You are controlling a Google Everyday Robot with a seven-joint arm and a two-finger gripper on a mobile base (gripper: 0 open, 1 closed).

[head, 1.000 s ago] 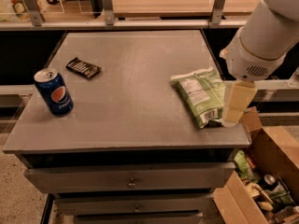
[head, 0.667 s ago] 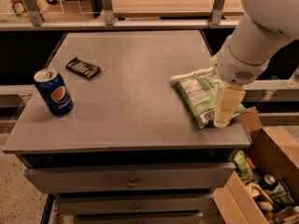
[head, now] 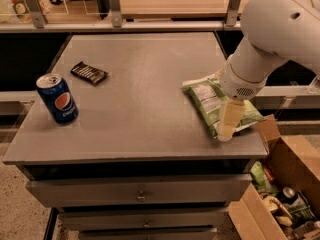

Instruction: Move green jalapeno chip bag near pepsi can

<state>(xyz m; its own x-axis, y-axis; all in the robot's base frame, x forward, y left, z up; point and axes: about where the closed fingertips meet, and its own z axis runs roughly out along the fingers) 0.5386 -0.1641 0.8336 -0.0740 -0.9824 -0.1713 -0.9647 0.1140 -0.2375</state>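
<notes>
Currently, the crinkly light-green jalapeno chip bag (head: 205,104) with its white nutrition label panel lies flat on the right side of the grey flat-topped counter (head: 145,109), close to the right edge and reaching toward the front right corner. Its label faces up and its long axis runs slantwise from back left to front right.

The cream-coloured pincer (head: 225,131) points down over the bag's near right portion, with its tip at the bag's front edge, just short of the counter's front edge. The pincer is open, not grasping the bag; whether it touches the bag cannot be told from this view. The white rounded robot arm (head: 280,29) descends to it from the upper right and covers part of the bag's far right side.

The dark blue Pepsi can (head: 57,99) with a red-white-blue round logo and a silver top stands upright near the counter's left edge, well apart from the bag, with bare counter between them. A small dark flat candy-bar wrapper (head: 89,72) lies behind and to the right of the can, near it but not touching.

Below the counter top, grey drawers (head: 140,194) with small handles face the camera. An open brown cardboard box (head: 287,164) holding mixed clutter sits on the floor at lower right, beside the counter.
</notes>
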